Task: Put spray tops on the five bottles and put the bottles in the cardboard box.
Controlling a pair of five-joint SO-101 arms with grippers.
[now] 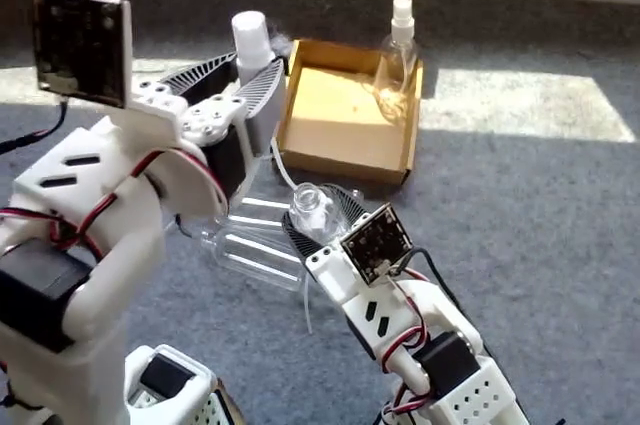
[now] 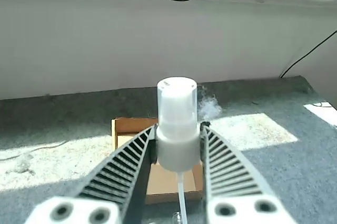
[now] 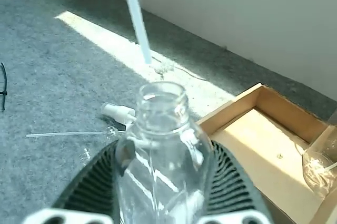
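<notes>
The left gripper (image 1: 254, 70) is clenching the collar of a spray top (image 1: 250, 35), holding it upright and high, its dip tube (image 3: 136, 13) hanging down and slanting slightly rightward. Just right and nearer, the right gripper (image 1: 320, 215) is grasping an open clear bottle (image 1: 312, 203), upright, mouth facing up. The tube's tip is hanging just above and left of that mouth, so I judge the next move is calling for a small shift right, then straight down. Farther right, the cardboard box (image 1: 345, 160) is holding one capped bottle (image 1: 397, 60) in its far right corner
</notes>
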